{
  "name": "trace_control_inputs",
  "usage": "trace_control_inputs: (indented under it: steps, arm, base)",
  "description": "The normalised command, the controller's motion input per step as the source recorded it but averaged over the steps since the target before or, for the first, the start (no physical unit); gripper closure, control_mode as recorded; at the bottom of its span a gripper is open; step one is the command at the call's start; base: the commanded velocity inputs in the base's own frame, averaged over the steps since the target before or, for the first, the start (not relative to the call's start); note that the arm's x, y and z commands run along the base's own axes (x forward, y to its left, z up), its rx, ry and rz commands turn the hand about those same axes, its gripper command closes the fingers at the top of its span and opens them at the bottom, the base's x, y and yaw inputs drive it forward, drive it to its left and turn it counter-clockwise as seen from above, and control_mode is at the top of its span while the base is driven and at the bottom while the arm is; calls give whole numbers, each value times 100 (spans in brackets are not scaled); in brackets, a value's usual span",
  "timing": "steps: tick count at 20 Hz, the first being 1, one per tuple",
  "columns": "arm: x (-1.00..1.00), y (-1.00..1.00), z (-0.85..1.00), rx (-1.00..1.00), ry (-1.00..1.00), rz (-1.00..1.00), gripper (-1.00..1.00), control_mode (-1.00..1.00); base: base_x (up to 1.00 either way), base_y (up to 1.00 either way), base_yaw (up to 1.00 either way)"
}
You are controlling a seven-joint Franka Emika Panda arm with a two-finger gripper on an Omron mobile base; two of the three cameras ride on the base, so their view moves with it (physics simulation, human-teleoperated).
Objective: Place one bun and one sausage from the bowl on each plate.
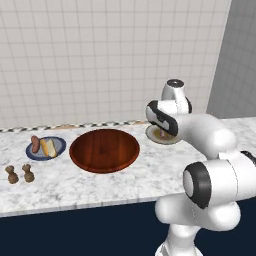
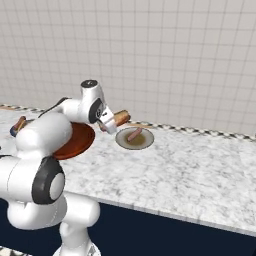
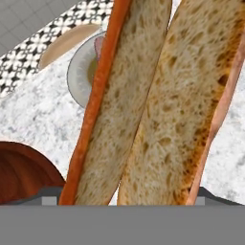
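Bun (image 2: 121,118) in the jaws, nearly at the beige plate (image 2: 143,143)

Jaws stand wide, clamped on the bun; it hangs just bowl-side (image 1: 104,150) of the plate, long axis pointing toward the plate's sausage (image 2: 134,134).

Pale tiled wall (image 1: 100,55), marble counter (image 2: 190,170), dark navy cabinet front (image 1: 75,230).

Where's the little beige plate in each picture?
Left base view: the beige plate sits right of the bowl, partly behind the arm.
Right base view: it lies centre-left with a sausage on it, right of the bowl.
Hand view: its pale rim peeks out upper left, behind the bun.
Shared landmark: the brown wooden bowl.
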Motion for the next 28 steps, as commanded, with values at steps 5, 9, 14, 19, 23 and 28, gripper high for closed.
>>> trace_control_inputs:
  steps: [5,9,14,19,23,28]
  arm:
    - [-21,-97,1,0,-1,-2,100,-100]
    - [-1,-85,-3,0,1,0,100,-100]
    - [46,-9,-40,-7,7,25,100,-100]
    - [47,0,-39,-2,9,33,100,-100]
    - [63,-6,-27,-8,16,0,100,-100]
    - [59,0,-59,-7,9,0,100,-100]
  base:
    - [0,0,0]
    - [0,0,0]
    - [0,0,0]
    - [0,0,0]
    - [0,0,0]
    - [0,0,0]
